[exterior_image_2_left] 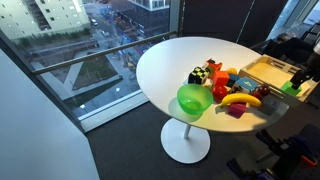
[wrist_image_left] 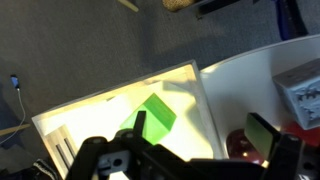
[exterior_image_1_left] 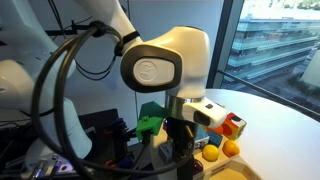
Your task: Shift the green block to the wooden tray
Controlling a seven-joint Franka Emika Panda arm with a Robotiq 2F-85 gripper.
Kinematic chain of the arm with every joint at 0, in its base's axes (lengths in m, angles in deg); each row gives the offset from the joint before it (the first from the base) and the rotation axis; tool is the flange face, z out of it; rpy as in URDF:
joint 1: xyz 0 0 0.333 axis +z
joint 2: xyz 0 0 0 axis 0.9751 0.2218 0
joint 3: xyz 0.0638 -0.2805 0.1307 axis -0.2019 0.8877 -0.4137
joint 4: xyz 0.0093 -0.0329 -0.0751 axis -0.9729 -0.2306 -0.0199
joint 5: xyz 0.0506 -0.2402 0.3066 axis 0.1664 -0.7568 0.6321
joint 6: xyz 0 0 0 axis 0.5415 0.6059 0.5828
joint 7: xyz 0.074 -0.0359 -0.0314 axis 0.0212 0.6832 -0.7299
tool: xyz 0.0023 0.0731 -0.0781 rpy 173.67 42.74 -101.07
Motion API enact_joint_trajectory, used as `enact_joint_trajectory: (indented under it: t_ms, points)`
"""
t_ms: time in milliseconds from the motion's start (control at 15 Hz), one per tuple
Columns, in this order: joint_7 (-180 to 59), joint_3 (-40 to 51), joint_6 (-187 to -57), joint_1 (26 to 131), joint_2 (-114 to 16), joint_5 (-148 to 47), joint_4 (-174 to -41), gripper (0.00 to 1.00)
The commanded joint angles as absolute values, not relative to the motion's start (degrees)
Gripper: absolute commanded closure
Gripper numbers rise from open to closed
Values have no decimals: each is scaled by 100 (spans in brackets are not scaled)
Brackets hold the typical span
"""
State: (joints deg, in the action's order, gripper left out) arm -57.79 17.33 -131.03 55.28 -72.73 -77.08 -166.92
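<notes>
The green block [wrist_image_left: 157, 116] is a small light-green cube that lies on the floor of the wooden tray [wrist_image_left: 95, 115]. The tray is pale with a raised rim and only partly in view. In the wrist view my gripper [wrist_image_left: 200, 128] is open and hovers over the tray's right rim. Its left finger is just beside the block and its right finger is over the table. In an exterior view the block [exterior_image_2_left: 291, 87] shows as a green patch by the gripper [exterior_image_2_left: 300, 82] at the tray [exterior_image_2_left: 262, 70]. Nothing is between the fingers.
The tray adjoins a round white table [exterior_image_2_left: 165, 65]. On the table are a bright green bowl [exterior_image_2_left: 193, 99], a banana [exterior_image_2_left: 238, 99], a black cube with coloured patches [exterior_image_2_left: 200, 74] and red toys [exterior_image_2_left: 222, 90]. A dark red round fruit [wrist_image_left: 240, 146] lies under my right finger. A window wall is behind the table.
</notes>
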Motion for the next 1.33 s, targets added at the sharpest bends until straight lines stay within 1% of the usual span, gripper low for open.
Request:
enact_joint_trajectory:
  t_ms: [0, 333, 1267]
  points:
    - [-6468, 1698, -12608, 5798, -7642, -7014, -16751, 0]
    - [-7029, 1563, -11876, 6136, -8024, -6340, -16611, 0]
    - [-7427, 1103, -9444, 6859, -8918, -5572, -15645, 0]
